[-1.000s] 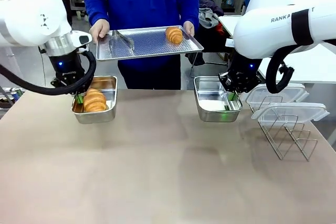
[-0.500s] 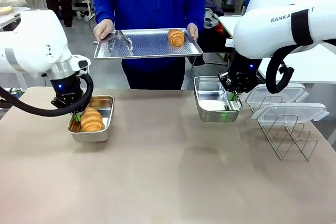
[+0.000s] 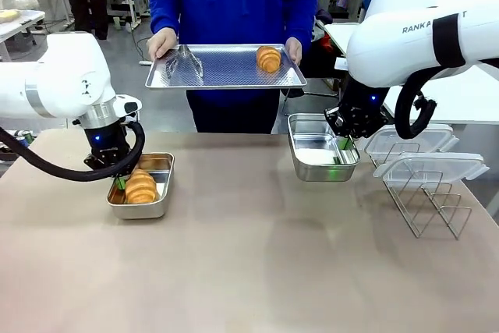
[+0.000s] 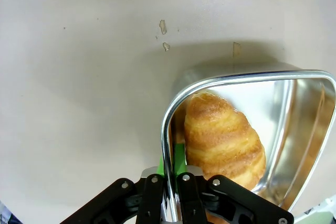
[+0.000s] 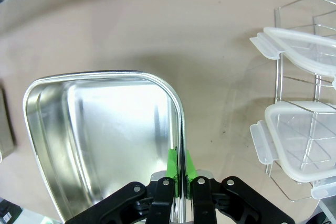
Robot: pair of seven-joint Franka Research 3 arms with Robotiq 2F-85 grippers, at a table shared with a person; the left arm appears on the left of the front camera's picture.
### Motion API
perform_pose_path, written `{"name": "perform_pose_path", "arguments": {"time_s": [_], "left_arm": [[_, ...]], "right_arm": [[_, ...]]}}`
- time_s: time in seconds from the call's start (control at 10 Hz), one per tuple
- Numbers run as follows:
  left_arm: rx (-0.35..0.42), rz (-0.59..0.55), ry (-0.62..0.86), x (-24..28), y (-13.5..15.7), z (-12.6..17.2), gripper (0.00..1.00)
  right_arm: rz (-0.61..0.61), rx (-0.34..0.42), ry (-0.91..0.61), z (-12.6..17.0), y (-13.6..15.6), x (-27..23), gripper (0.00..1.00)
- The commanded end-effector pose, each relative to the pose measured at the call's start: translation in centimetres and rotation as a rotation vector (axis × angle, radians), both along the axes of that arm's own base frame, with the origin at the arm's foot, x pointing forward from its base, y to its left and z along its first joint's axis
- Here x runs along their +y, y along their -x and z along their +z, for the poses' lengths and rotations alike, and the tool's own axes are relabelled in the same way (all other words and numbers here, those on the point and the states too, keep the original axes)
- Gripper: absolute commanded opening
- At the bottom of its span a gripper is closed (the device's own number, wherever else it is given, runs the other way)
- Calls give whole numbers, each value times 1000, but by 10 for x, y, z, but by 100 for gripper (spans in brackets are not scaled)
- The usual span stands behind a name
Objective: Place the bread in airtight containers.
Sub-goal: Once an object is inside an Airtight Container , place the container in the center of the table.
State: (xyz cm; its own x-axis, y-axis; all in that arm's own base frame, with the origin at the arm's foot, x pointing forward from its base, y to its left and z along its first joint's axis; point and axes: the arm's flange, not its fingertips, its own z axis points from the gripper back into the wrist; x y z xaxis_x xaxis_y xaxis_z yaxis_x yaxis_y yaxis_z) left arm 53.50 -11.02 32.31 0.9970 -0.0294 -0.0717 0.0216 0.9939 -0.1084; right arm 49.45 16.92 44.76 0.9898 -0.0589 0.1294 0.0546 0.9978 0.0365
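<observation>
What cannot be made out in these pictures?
- Left wrist view: near end of the golden-brown ridged croissant, behind the left end effector.
- Right wrist view: clear plastic lids, cut by the right edge.

Left arm enters low from the left, wrist pointing straight down; left gripper has one finger each side of the left tin wall, clamped or loose unclear. Right arm arches down from the right; right gripper vertical, pads pinching the right tin wall.
</observation>
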Motion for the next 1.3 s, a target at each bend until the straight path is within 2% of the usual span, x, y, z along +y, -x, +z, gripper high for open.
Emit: {"name": "perform_pose_path", "arguments": {"time_s": [0.0,0.1,0.2,0.3,0.4,0.5,0.6,0.8,0.9,1.1,1.2], "left_arm": [[-11,7,1,2,-3,8,60],[-15,8,3,1,-3,9,60],[-11,2,7,1,-2,9,100],[-11,-5,2,-1,1,12,64],[-23,-17,-10,1,4,21,100],[-59,-49,-41,11,12,42,100],[-84,-148,7,26,21,66,100],[-160,-403,77,51,43,113,100],[-206,-553,74,64,64,138,100],[-286,-872,96,102,101,166,100],[-349,-983,122,127,117,173,100]], "right_arm": [[-1,-10,-1,4,0,0,4],[-1,-10,-1,4,0,0,4],[-1,-10,-1,4,0,0,4],[-1,-10,-1,4,0,0,4],[-1,-10,-1,4,0,0,4],[-1,-10,-1,4,0,0,4],[-1,-10,-1,4,0,0,4],[-1,-10,-1,4,0,0,4],[-1,-10,-1,4,0,0,4],[-1,-10,-1,4,0,0,4],[-1,-10,-1,4,0,0,4]]}}
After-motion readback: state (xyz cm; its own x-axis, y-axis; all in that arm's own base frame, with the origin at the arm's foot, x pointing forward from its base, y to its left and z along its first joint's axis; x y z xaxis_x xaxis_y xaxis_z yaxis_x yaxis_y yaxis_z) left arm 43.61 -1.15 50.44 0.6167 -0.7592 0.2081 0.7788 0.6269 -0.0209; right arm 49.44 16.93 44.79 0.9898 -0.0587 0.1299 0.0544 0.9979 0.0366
